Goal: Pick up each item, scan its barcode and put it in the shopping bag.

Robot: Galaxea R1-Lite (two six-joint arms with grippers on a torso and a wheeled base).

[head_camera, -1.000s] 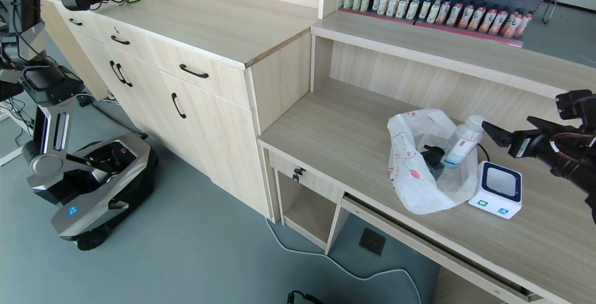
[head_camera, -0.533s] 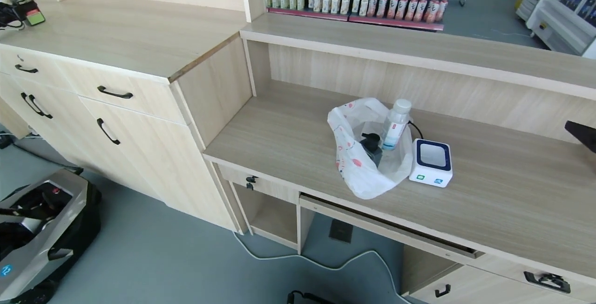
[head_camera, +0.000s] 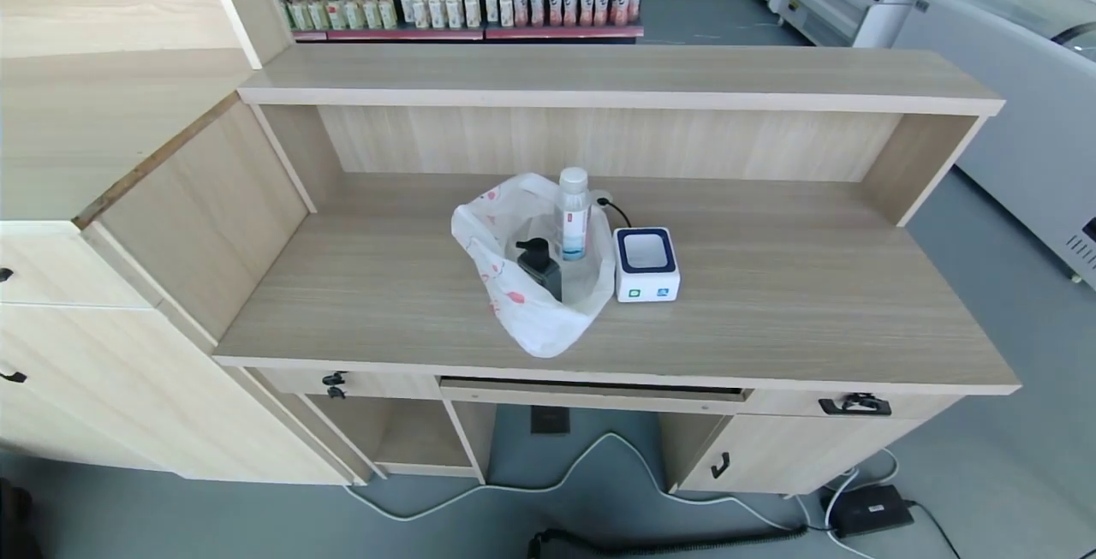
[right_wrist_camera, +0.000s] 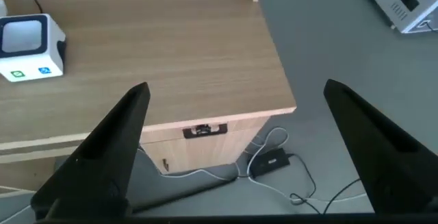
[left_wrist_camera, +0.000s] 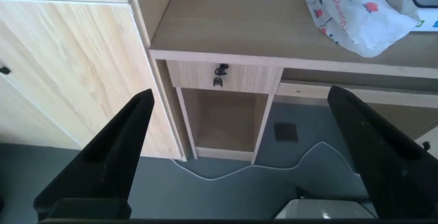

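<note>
Bag [head_camera: 531, 285]: sits mid-counter [head_camera: 771, 311], mouth open and facing up. Thin plastic film, soft, no shape of its own. It will likely collapse or drag if a finger snags it. To move it, take the bunched rim, not the wall.

Bottle [head_camera: 572, 215]: stands upright inside the bag at about 1 o'clock of the bag's middle, with its white cap above the rim. Clear rigid plastic, round and smooth. Probably light to middling in weight, and could twist or slip in a pinch. Best hold is across the body just under the cap, where it clears the film.

Pump bottle [head_camera: 539, 266]: dark, also in the bag, at 7 o'clock of the bottle and just beside it. Looks stiff. Grip the body, since the pump head looks like the weak part.

Both items look bagged, so the task seems near done.

Scanner [head_camera: 646, 264]: at 3 o'clock of the bag, touching or nearly touching it, window up. Its cable [head_camera: 615, 210] leaves at 11 o'clock, behind the bag.

Left gripper [left_wrist_camera: 239, 155]: fingers spread wide, nothing held. It hangs off the counter's front edge, well apart from the bag.

Right gripper [right_wrist_camera: 233, 155]: fingers also spread wide, nothing held. It is off the counter's right front corner, well apart from the scanner.
</note>
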